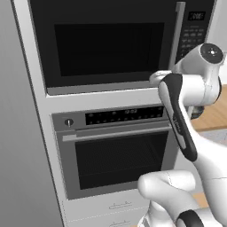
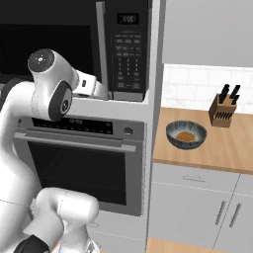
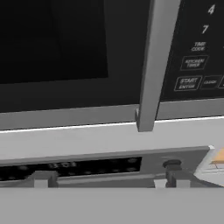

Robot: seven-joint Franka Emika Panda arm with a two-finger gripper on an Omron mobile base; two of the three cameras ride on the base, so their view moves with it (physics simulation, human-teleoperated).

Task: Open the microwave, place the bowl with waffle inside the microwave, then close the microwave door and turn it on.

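1. We see the microwave [image 1: 119,42] built into the white cabinet column above the steel-fronted oven [image 1: 117,150], and the microwave door [image 1: 104,44] sits flush and shut.
2. The door's silver vertical handle [image 3: 155,65] runs down between the dark window and the keypad [image 2: 127,54]; in the hand view its lower end stands just above our camera line.
3. Our arm reaches up in front of the cabinet, with the wrist just below the handle's lower end and near the microwave's bottom edge.
4. The gripper [image 3: 107,179] shows as two dark tips spread wide apart, holding nothing, in front of the oven's control strip.
5. The bowl [image 2: 186,134] rests on the wooden counter [image 2: 207,153] right of the column, well apart from the gripper, with the waffle [image 2: 186,137] inside.
6. A knife block [image 2: 223,109] stands behind the bowl near the tiled wall.
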